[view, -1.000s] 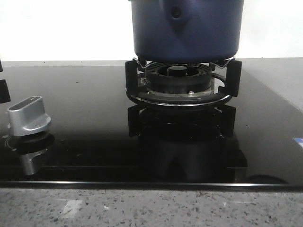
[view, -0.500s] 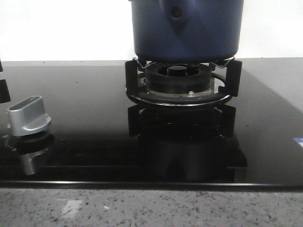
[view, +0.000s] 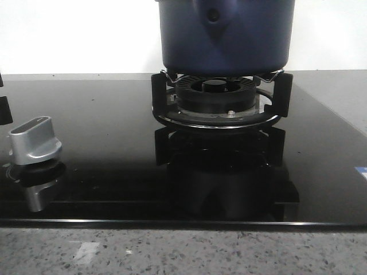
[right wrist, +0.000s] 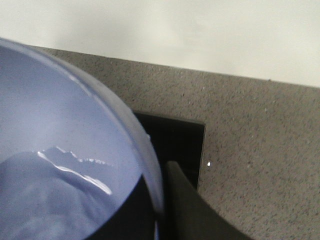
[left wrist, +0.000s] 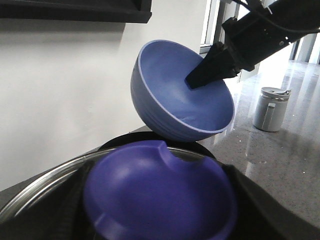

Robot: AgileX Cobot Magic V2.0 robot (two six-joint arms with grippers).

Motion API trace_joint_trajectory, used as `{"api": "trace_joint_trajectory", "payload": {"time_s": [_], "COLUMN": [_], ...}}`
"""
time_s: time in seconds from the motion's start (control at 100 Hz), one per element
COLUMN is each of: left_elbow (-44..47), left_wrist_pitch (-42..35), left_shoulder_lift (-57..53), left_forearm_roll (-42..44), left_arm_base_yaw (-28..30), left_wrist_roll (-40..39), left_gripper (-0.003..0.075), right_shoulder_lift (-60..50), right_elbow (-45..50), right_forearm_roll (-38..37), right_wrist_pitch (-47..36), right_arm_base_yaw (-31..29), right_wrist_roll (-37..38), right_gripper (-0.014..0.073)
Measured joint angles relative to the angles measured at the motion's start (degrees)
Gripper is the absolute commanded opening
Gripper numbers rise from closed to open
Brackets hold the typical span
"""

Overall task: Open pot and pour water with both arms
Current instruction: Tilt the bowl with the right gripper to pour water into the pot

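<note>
Right end effector (left wrist: 202,79) apparently grips bowl (left wrist: 175,95).

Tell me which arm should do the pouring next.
Right. The right gripper clamps the tilted light blue bowl by its rim, with water visible inside. The left gripper seems occupied holding the lid.
</note>
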Motion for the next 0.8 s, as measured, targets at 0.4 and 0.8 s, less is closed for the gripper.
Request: {"api": "trace_joint_trajectory", "payload": {"time_s": [0.4, 0.8], "left_elbow": [0.0, 0.0], "left_wrist_pitch": [0.0, 0.2], "left_shoulder_lift": [0.0, 0.0], "left_forearm_roll": [0.0, 0.0], "left_arm_base_yaw": [0.0, 0.0], "left_wrist_roll": [0.0, 0.0], "left_gripper": [0.0316, 0.0316], "right_shoulder_lift": [2.2, 6.1], "right_elbow": [0.0, 0.0], "right_forearm_roll": [-15.5, -34.6], "right_wrist_pitch": [-0.9, -0.3], "right_arm_base_yaw": [6.3, 14.4], "right_wrist_roll": [3.4, 10.6], "right_gripper": [-0.0045, -0.0045]}}
